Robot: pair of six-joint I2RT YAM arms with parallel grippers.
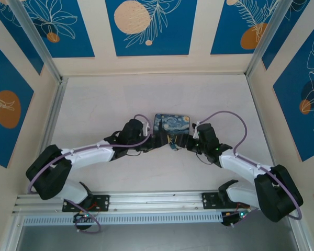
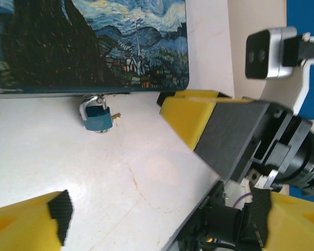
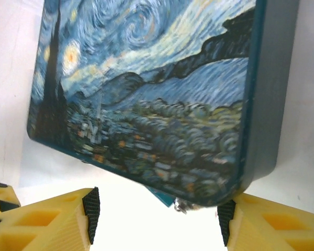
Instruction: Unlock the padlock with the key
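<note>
Padlock (image 2: 98, 117), key (image 2: 115, 115) poking from its side, is hanging under painted box (image 2: 94, 42) at upper left of left wrist view, while left gripper (image 2: 162, 209) is gaping wide and right gripper (image 3: 158, 215) is part open.

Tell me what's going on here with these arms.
Both arms reach to the near edge of a box printed with a starry-night painting. A small blue padlock hangs from that edge, what looks like the key poking from its side. The left gripper and right gripper are open, holding nothing.
</note>
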